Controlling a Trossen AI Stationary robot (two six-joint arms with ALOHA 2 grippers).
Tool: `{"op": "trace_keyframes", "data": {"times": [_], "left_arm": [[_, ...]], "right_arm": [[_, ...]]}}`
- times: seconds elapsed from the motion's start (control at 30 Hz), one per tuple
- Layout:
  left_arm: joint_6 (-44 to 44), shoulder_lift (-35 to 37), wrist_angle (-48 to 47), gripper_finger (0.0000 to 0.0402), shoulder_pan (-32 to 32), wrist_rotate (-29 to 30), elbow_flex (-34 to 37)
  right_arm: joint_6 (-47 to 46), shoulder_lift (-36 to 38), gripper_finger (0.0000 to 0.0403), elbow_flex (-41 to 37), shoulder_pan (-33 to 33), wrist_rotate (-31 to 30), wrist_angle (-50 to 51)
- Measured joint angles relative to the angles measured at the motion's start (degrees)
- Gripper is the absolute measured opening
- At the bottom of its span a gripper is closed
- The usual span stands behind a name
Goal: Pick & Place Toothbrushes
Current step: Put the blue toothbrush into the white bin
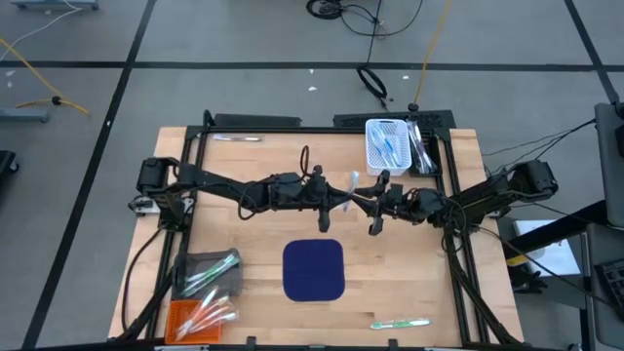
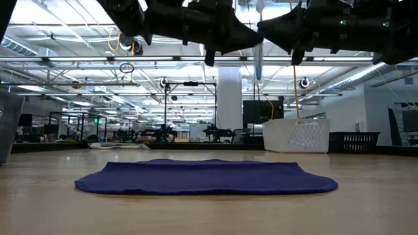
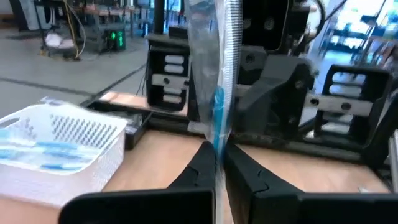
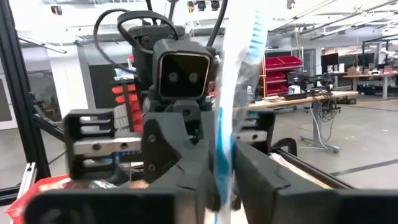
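High view: I see both grippers meet above the desk (image 1: pixel 244 166), a wrapped toothbrush (image 1: pixel 353 185) between them, behind the navy mat (image 1: pixel 314 270).
Left wrist view: left gripper (image 3: pixel 219 163) fingers clenched on its wrapper.
Right wrist view: right gripper (image 4: pixel 221 168) fingers flank it; grip unclear.

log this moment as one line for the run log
left gripper: shut on toothbrush | right gripper: around same toothbrush | above table, behind mat | phase: handover
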State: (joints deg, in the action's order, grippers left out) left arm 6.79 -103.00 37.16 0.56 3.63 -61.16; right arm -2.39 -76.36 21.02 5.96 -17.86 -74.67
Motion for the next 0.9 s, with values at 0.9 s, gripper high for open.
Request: {"op": "trace_keyframes", "data": {"times": [0.9], "left_arm": [[2.4, -3.7, 0.24, 0.0067, 0.14, -0.41, 0.01]], "right_arm": [[1.59, 9.77, 0.0015, 0.03, -3.93, -3.55, 18.6]]}}
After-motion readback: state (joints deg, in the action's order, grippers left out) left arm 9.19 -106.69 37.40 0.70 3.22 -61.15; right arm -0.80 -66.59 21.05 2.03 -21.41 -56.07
